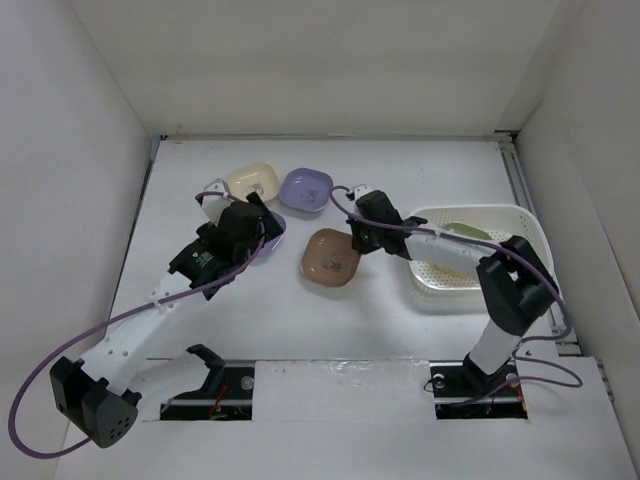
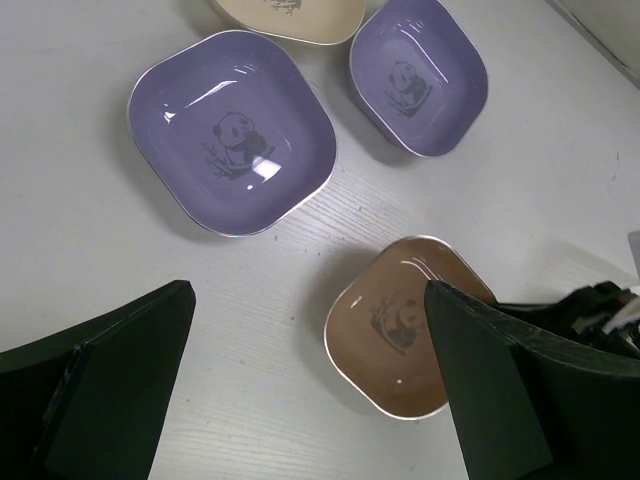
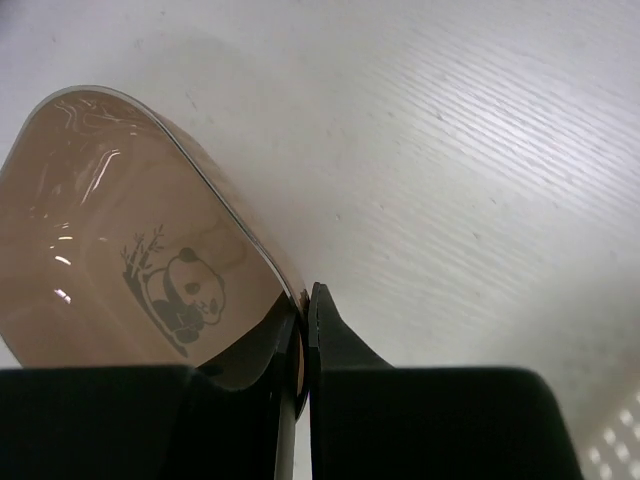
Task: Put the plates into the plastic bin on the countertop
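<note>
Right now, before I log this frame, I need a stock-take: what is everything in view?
purple plates: two, purple, on the countertop side by side, the second to the right
cream plate: one, cream, far left of the group, next to the purple ones
pink-brown plate: one, pink-brown, mid-countertop, nearer than the purple ones
green plate: one visible, green, inside the bin, partly hidden
white bin: one, white, right side of the countertop
countertop: one, white, under everything
left gripper: one, black, open, above the plates on the left
right gripper: one, black, shut on the pink-brown plate's rim
</note>
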Motion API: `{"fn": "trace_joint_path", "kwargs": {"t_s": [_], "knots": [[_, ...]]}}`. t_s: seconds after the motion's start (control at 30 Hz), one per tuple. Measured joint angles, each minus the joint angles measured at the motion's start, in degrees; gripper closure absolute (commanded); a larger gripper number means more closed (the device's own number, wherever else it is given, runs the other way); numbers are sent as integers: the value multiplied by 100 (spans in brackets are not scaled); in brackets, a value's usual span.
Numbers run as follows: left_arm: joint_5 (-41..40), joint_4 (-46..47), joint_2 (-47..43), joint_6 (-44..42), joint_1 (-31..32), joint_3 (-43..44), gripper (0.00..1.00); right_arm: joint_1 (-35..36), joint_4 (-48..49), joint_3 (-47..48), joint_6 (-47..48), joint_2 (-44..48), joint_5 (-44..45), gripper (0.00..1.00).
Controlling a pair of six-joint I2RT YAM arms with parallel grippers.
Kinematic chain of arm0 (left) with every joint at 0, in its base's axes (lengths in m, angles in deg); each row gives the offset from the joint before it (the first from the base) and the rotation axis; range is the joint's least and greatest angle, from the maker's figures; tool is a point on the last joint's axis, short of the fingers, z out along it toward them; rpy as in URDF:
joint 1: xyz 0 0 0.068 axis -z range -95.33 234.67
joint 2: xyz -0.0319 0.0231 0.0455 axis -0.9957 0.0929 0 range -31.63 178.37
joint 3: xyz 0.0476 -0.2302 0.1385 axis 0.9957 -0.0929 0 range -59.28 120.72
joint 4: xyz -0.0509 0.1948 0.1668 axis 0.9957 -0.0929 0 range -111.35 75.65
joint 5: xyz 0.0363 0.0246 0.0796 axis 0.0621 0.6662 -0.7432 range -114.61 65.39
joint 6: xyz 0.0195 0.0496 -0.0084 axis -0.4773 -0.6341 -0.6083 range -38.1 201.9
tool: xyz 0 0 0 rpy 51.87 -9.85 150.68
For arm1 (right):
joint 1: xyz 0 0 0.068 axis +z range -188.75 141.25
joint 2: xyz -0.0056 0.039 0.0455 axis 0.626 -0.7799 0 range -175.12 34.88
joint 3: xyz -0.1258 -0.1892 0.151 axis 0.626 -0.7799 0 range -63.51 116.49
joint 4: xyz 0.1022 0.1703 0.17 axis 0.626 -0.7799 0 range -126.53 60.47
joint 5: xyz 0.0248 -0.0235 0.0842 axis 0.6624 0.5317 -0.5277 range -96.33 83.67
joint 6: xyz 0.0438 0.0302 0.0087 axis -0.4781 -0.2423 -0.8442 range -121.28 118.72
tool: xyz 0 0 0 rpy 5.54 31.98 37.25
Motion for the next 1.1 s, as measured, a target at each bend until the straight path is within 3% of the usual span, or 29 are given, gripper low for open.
{"fn": "trace_joint_path", "kwargs": {"t_s": [0.17,0.27,0.33,0.5,0.63,0.9,1.0,1.1], "knots": [[72,17,-61,-85,0,0,0,-22,-625,-297,-46,1034,490,100],[192,26,-57,-142,0,0,0,-376,-824,-323,35,1878,581,100],[297,66,-57,-197,0,0,0,-861,-844,-321,144,2398,564,100],[610,275,-44,-372,0,7,0,-2894,-817,-407,262,3174,433,100],[732,275,68,-487,0,142,0,-3842,-815,-1300,-125,4054,389,100],[909,299,90,-566,20,166,0,-4507,-1119,-2796,-1639,6179,1062,100],[962,341,81,-568,46,151,0,-4723,-1104,-3091,-1996,6422,1290,100],[1016,358,50,-573,57,96,0,-5012,-997,-3257,-2127,6052,1259,100]]}}
